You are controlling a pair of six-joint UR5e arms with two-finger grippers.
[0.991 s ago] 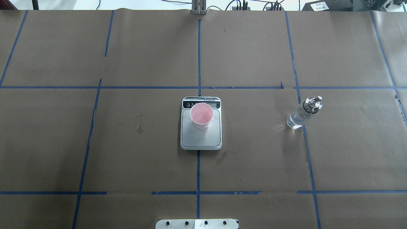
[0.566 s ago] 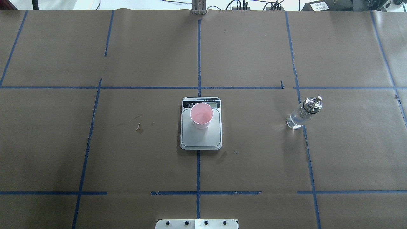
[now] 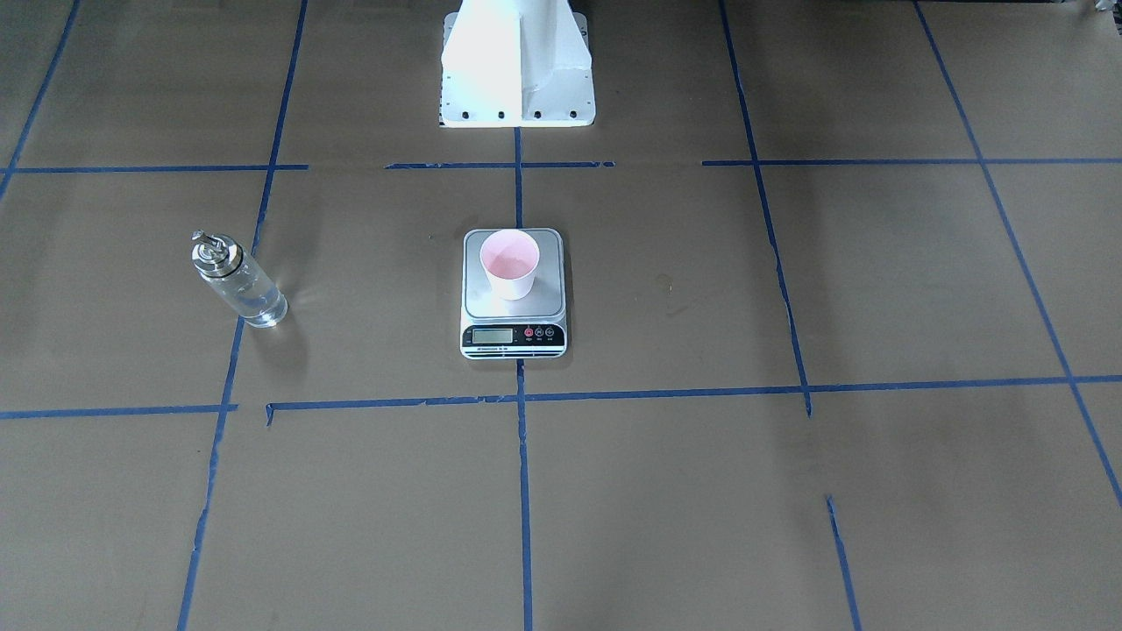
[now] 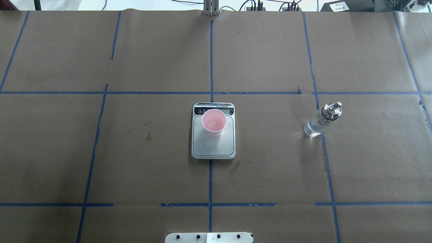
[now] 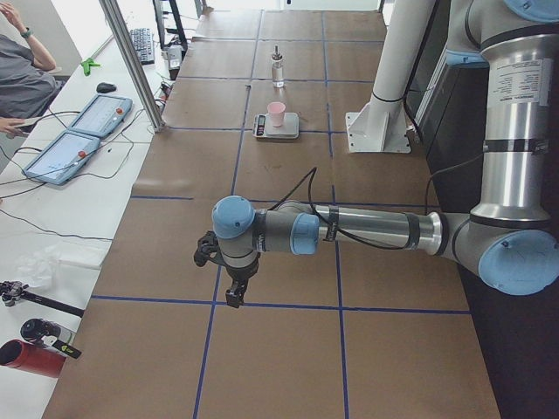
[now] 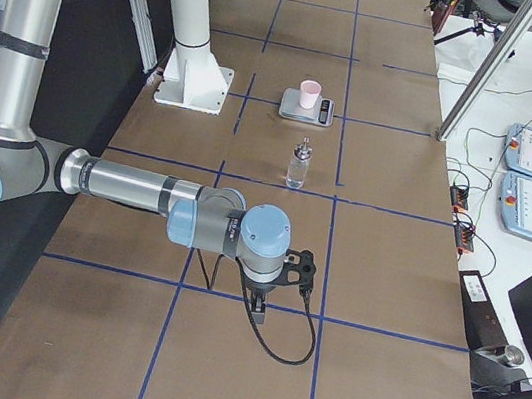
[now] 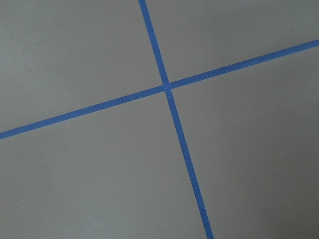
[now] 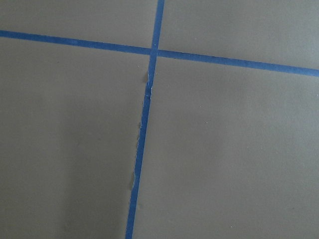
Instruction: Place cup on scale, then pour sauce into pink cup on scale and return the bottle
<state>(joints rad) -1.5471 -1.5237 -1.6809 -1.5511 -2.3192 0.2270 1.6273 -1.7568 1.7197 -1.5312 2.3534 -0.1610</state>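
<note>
Pouring seems next: right gripper [image 6: 263,302], opening impossible to tell, should clasp clear glass silver-capped bottle [image 4: 315,125] mid-body, tipping slowly over pale pink cup [image 4: 213,122] on flat silver scale [image 4: 213,148].

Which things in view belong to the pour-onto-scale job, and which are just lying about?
Job:
- cup, standing on the scale
- bottle, upright on the robot's right, with clear sauce inside

Lying about, all on the side bench:
- tablets
- computer mouse
- keyboard
</note>
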